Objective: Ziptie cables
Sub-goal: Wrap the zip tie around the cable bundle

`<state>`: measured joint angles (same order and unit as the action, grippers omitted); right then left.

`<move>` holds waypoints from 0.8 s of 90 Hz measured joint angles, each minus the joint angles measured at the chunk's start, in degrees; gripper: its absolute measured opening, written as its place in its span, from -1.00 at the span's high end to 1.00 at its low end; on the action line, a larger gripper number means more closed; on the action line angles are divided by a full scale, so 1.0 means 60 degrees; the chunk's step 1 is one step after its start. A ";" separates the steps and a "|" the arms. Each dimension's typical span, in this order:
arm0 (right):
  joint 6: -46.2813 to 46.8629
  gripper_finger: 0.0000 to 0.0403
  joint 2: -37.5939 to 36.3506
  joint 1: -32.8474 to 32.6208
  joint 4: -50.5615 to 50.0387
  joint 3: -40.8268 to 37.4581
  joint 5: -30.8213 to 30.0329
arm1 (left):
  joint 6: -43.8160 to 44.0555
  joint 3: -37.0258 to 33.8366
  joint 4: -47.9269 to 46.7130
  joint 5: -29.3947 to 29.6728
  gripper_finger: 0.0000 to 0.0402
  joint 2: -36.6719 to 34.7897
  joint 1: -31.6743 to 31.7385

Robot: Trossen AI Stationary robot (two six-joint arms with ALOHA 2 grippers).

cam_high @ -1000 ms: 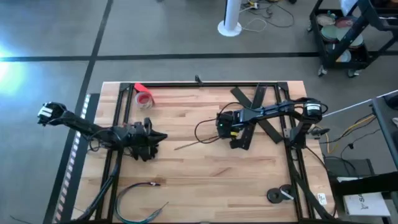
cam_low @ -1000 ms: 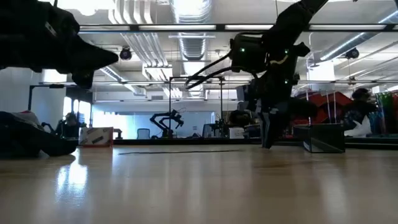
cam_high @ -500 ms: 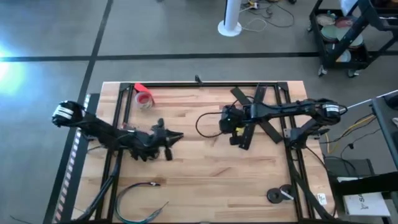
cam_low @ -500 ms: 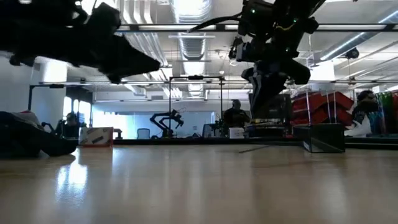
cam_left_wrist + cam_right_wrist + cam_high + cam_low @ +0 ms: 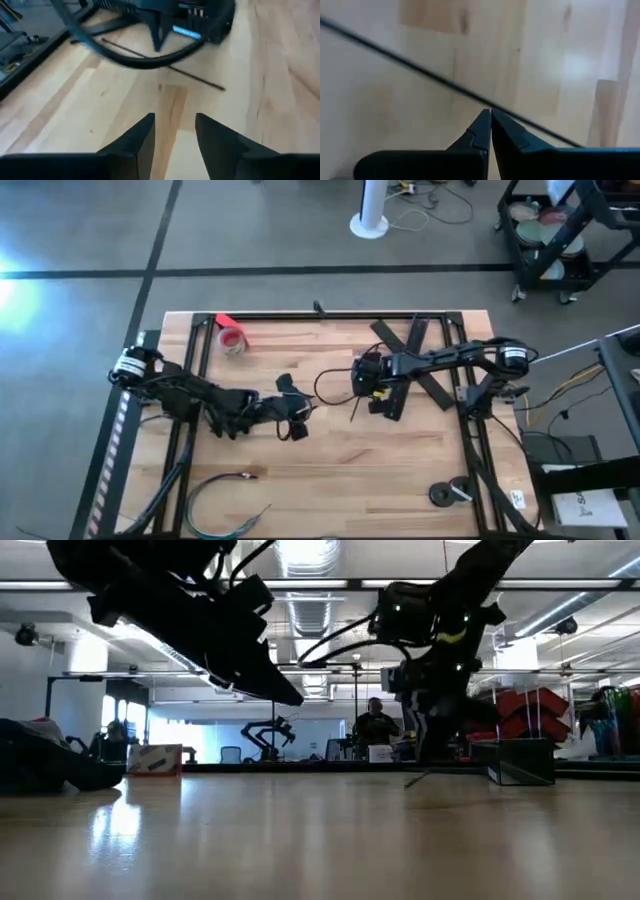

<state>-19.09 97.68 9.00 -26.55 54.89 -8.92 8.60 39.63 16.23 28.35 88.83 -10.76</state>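
The ziptie [image 5: 420, 70] is a thin dark strip at my right gripper [image 5: 490, 112], which is shut on it near the table's middle [image 5: 366, 385]. The left wrist view shows the ziptie [image 5: 195, 77] below that gripper. My left gripper [image 5: 175, 117] is open and empty, hovering left of the right one [image 5: 298, 415] and pointing toward it. The cables [image 5: 225, 490], a green and dark bundle, lie in a curve by the near left edge, far from both grippers. My right gripper pinches the ziptie [image 5: 506, 118] between the very tips of its two fingers, which lie across the strip. The strip runs out to both sides of the tips. In the low view it slants down from the fingers, its low end [image 5: 407, 783] at the table top.
A red tape roll [image 5: 232, 337] sits at the far left. Wide flat black strips [image 5: 418, 355] cross under the right arm. Two dark round things [image 5: 450, 493] lie near the front right corner. Black frame rails [image 5: 190, 350] run along the sides.
My left gripper has swept toward the table's right edge, closing on the right gripper. My right gripper rose and came down again over the same spot. The ziptie, which lay flat across the middle of the table, has left that place and now slants from the right gripper.
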 joint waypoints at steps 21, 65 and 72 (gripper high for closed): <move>0.0443 1.00 0.0904 -0.0210 0.0796 0.0109 0.1124 | 0.0595 -0.0006 -0.1758 -0.0083 0.45 -0.0491 0.0004; 0.0702 1.00 -0.0920 -0.0979 -0.0066 0.0535 -0.0249 | 0.0687 -0.0068 -0.2032 -0.0083 0.61 -0.0834 0.0004; 0.0951 1.00 -0.1313 -0.0621 -0.0156 0.0432 -0.1543 | 0.0660 -0.0105 -0.2065 -0.0081 0.62 -0.0870 0.0004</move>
<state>-13.38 89.80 5.28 -27.49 57.48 -18.18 12.56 39.00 3.84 27.87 83.61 -10.74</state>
